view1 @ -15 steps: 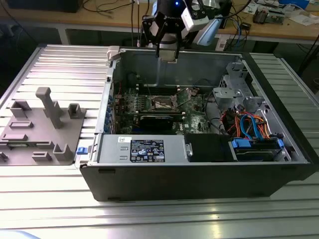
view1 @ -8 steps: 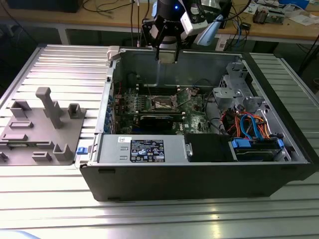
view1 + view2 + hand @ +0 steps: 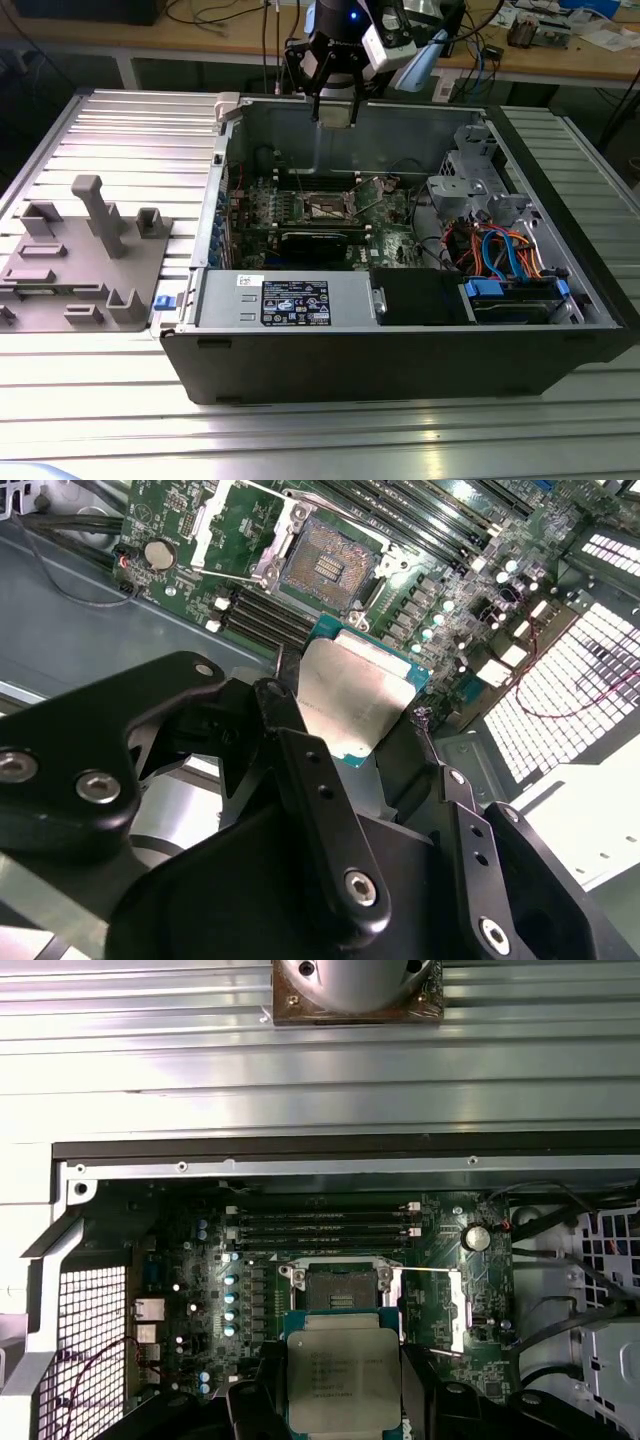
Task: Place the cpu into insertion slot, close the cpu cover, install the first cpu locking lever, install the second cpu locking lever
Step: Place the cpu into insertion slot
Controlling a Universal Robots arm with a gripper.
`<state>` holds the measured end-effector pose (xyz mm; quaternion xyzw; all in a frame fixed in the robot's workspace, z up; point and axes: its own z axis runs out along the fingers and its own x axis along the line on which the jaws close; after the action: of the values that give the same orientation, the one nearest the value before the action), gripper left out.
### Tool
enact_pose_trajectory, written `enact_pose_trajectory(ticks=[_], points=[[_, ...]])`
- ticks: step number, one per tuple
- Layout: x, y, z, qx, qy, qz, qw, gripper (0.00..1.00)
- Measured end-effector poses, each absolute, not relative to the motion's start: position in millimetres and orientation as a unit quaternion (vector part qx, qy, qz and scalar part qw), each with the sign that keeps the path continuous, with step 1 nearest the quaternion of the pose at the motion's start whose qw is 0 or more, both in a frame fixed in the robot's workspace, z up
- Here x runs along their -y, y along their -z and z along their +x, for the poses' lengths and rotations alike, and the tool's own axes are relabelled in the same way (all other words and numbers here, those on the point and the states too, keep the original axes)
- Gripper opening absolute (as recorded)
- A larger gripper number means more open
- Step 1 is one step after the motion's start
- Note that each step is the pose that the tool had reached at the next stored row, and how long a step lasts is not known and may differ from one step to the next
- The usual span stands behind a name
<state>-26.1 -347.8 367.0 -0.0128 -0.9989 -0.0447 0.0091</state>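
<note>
Grips the cpu [image 3: 355, 695] between the jaws, clamped on two opposite edges, with the dull metal top turned toward both wrist cameras. Hangs high by the back wall of the open case [image 3: 400, 345], above the board and not yet down in it.

In the exterior view, sits at about 12 o'clock from the slot [image 3: 328, 207] and well apart from it; puts the slot at about 6 o'clock from the jaws, lower and toward the case front. Looks near square, so hardly any long axis to speak of. Seems, in the first wrist view, to lie with edges roughly parallel to those of the slot; cannot tell the corner marks.

Shows the slot bare, with the brownish contact field uncovered. Note the cover [image 3: 368, 193] tilted open just beside the slot, at about 2 o'clock from it in the exterior view, clear of the way down.

Tight room, by the look of it: black card [image 3: 315, 243] at 6 o'clock from the slot, memory rails [image 3: 325, 1222] near, case walls around. Rests, case and all, on a ribbed metal worktop [image 3: 100, 400], beside a grey fixture [image 3: 90, 250] at 9 o'clock
</note>
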Motion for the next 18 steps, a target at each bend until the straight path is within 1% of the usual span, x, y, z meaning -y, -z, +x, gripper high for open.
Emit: enact_pose_trajectory(ticks=[14,18], points=[[347.9,-363.6,-26.2,0.999,0.045,-0.013,0.009,0.55],[347.9,-363.0,-26.2,0.999,0.037,-0.013,0.009,0.55]])
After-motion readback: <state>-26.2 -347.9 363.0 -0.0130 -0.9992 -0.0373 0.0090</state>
